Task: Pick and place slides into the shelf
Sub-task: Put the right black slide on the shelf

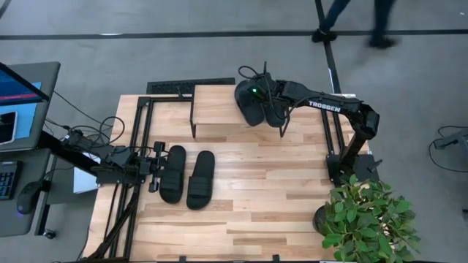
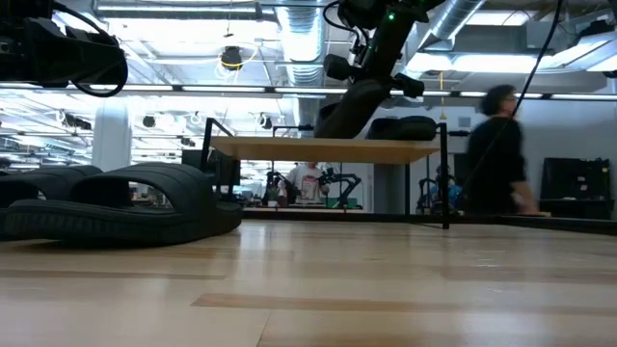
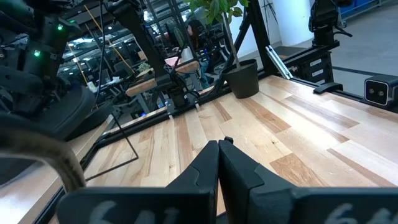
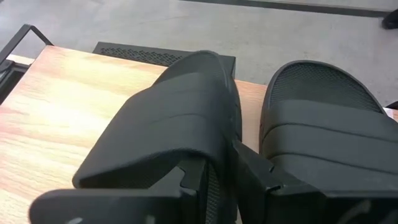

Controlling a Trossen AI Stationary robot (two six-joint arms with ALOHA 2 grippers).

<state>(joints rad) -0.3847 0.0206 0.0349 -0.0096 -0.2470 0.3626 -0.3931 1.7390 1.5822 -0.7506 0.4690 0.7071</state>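
Note:
The shelf [image 1: 219, 102] stands at the table's far middle. One black slide [image 1: 276, 111] lies flat on its right end. A second slide [image 1: 248, 102] sits beside it, tilted, with my right gripper [image 4: 217, 158] on it from above. Two more slides [image 1: 173, 173] [image 1: 201, 179] lie side by side, soles down, on the table's left half. My left gripper [image 3: 218, 146] stays shut and level at the left edge, next to that pair [image 1: 156, 168], with nothing between its fingers. My right gripper has the tilted slide by the side of its strap [image 4: 227, 134], where strap meets sole. One finger [image 4: 193, 180] reaches in under the strap, the other [image 4: 249, 165] is outside it. The fingers slant down from the right. The slide's lower end [image 2: 323, 130] rests on the shelf top [image 2: 289, 149].
A potted plant [image 1: 365, 219] stands at the table's near right corner by the right arm's base. Black frame rails [image 1: 135, 124] run along the left edge. A monitor [image 1: 22, 88] sits left of the table. A person [image 2: 496, 154] walks beyond the far edge.

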